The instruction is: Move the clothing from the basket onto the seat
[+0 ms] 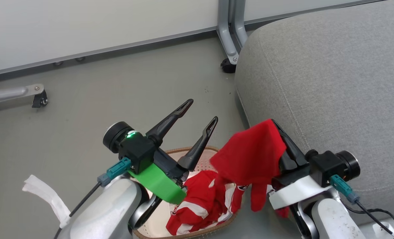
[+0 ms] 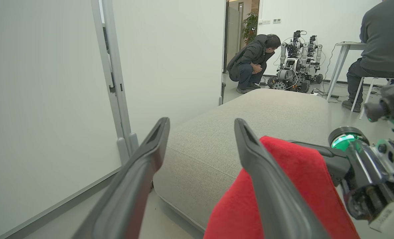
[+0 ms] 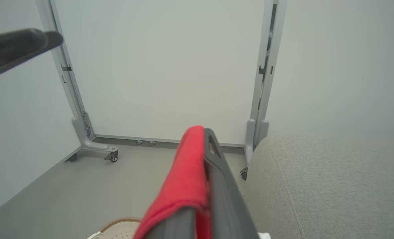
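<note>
- Pinching a red garment point(image 1: 250, 152) between its two dark fingers, the right hand point(image 1: 272, 125) is closed on the cloth. The fabric drapes over the fingertips and hangs down on the side facing the basket.
- From the right wrist view, the right hand point(image 3: 198, 134) points at a white partition panel point(image 3: 163, 66), with the red garment point(image 3: 183, 179) folded along one finger.
- The held garment hangs above the strip of floor point(image 1: 133, 86) between the basket point(image 1: 178, 151) and the left edge of the seat point(image 1: 333, 83). None of it lies on the seat.
- The basket stands on the floor just beside the seat's left edge, with striped clothing point(image 1: 200, 202) bunched inside against the rim nearest the seat.
- Whether the hanging garment's lower folds touch the striped clothing cannot be told.
- The left hand point(image 1: 202, 110) hovers over the basket with its fingers spread wide and nothing between them.
- In the left wrist view, the left hand point(image 2: 201, 122) points along the seat point(image 2: 250, 119). Beyond it a person point(image 2: 251, 61) crouches by another robot point(image 2: 296, 63).
</note>
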